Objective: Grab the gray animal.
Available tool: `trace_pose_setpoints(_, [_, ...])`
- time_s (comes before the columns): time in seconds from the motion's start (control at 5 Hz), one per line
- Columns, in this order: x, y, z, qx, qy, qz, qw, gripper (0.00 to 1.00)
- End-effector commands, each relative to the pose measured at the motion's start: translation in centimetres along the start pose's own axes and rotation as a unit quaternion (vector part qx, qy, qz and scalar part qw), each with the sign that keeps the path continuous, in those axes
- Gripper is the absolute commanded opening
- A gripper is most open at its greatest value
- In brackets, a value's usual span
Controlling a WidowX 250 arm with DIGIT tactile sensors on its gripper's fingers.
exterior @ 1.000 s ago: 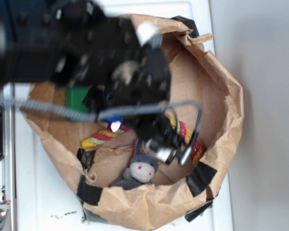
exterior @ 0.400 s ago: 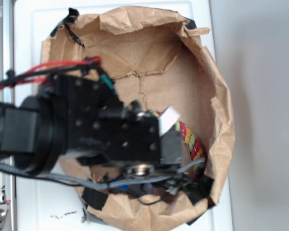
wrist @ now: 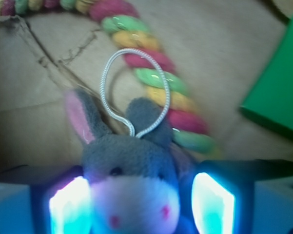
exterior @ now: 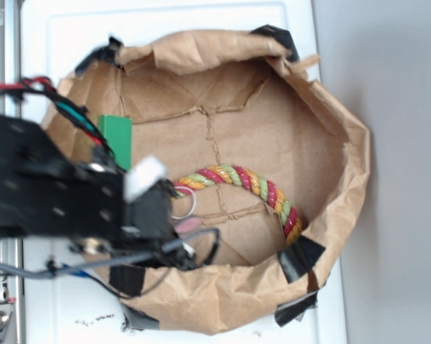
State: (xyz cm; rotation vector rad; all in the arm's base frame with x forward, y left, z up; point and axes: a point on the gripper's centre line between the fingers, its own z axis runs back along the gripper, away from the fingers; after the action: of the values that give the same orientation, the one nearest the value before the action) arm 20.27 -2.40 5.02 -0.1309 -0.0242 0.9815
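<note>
Gray animal [wrist: 131, 168] fills the wrist view: its head sits squarely between the two glowing fingers [wrist: 212, 204], which press its cheeks, so the gripper [wrist: 136, 207] is clamped on it. One pink-lined ear stands up at left, and a thin white loop [wrist: 134, 90] rises from its head. Behind it lie the twisted rope [wrist: 151, 83] and, at far right, the green block [wrist: 278, 95].

From the exterior view the plush body is hidden behind the black arm at the bag's left side; only the white loop [exterior: 184, 204] and a bit of pink peek out beside the gripper [exterior: 173, 215]. The rope [exterior: 251, 188] curves across the floor of the paper bag [exterior: 344, 179], and the green block [exterior: 116, 140] stands against the bag's left wall.
</note>
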Motion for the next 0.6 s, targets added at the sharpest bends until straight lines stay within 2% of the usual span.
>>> trace_pose_setpoints(0.0, [1.0, 2.4, 2.1, -0.029, 0.001, 0.02, 0.999, 0.0])
trace_pose_setpoints(0.4, [0.9, 1.9, 3.6, -0.048, 0.005, 0.028, 0.998, 0.0])
